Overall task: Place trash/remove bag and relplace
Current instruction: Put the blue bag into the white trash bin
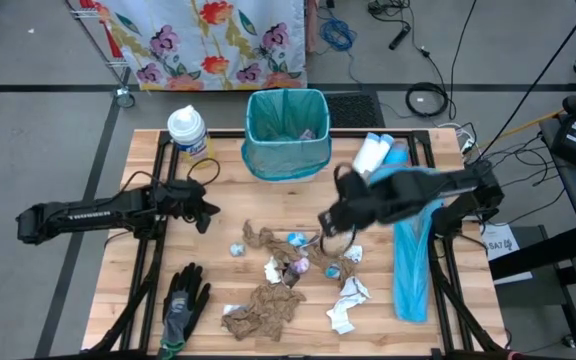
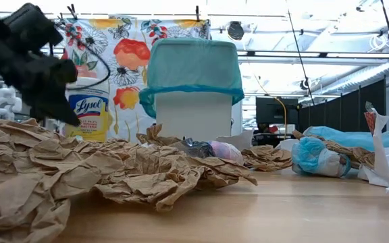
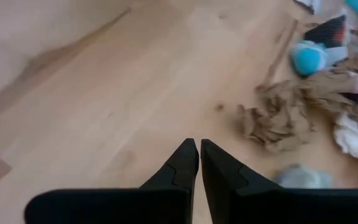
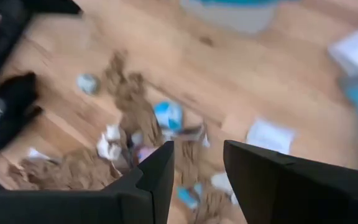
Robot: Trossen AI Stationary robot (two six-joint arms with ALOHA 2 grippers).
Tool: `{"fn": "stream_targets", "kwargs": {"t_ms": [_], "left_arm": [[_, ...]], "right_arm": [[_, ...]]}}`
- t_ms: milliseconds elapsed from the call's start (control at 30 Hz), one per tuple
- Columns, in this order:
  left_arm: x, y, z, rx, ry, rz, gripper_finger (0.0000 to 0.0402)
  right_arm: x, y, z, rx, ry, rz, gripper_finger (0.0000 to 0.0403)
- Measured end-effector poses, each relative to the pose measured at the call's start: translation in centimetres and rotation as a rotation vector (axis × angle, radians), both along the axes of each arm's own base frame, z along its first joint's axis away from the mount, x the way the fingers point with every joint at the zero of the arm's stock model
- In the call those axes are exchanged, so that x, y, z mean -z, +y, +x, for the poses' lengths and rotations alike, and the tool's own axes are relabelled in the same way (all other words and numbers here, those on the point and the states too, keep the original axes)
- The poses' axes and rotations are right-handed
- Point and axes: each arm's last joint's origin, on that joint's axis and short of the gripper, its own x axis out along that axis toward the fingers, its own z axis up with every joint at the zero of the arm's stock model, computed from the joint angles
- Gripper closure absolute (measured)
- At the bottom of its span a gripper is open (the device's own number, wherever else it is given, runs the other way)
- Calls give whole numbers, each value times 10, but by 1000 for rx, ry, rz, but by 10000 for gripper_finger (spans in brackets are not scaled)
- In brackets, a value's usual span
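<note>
Brown crumpled paper towels, white tissue scraps and small shiny blue-purple wrapper balls, the trash (image 1: pixel 288 270), lie scattered over the middle of the wooden tabletop (image 1: pixel 138 300), well short of the small white bin (image 1: pixel 287 135) lined with a teal plastic bag at the far edge. The right gripper (image 1: pixel 330 222) hangs over the far right part of the litter, its jaws spread apart with nothing between them. The left gripper (image 1: pixel 206 210) moves over bare wood to the left of the pile, fingers pressed together and empty.

The pieces overlap, so a descent here could pinch two scraps at once or only catch a loose edge, which might then slip out on the way to the bin. A light tissue could also cling to a finger rather than drop.

The bin appears to hold a few small pieces already. A black-and-grey work glove (image 1: pixel 182 305) near the front left is not trash and should stay put.
</note>
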Motion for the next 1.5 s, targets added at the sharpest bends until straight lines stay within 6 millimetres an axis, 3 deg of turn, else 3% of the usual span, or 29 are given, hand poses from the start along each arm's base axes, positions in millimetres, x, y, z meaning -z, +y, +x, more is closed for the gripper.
{"fn": "stream_targets", "kwargs": {"t_ms": [133,300,467,567,667,800,1000,1200,1500], "left_arm": [[-33,1,6,34,-45,21,393],[-85,1,10,55,-98,-25,397],[-130,-2,-4,54,-12,49,397],[-146,-3,-14,27,35,106,397],[-150,-6,-28,20,40,119,397],[-147,-14,-56,-8,50,83,397],[-147,-24,-85,-12,-56,63,397],[-142,-31,-108,-19,-117,70,397],[-119,-34,-104,102,-189,-10,397]], "right_arm": [[23,19,17,18,51,3,273],[52,22,59,-53,36,33,273],[80,-1,117,-218,-103,57,273],[99,-20,146,-300,-167,69,273],[120,-36,158,-296,-125,76,273],[144,-49,155,-249,36,125,273],[166,-57,145,-229,242,190,273],[190,-57,152,-246,292,238,273],[221,-57,157,-229,376,247,273]]}}
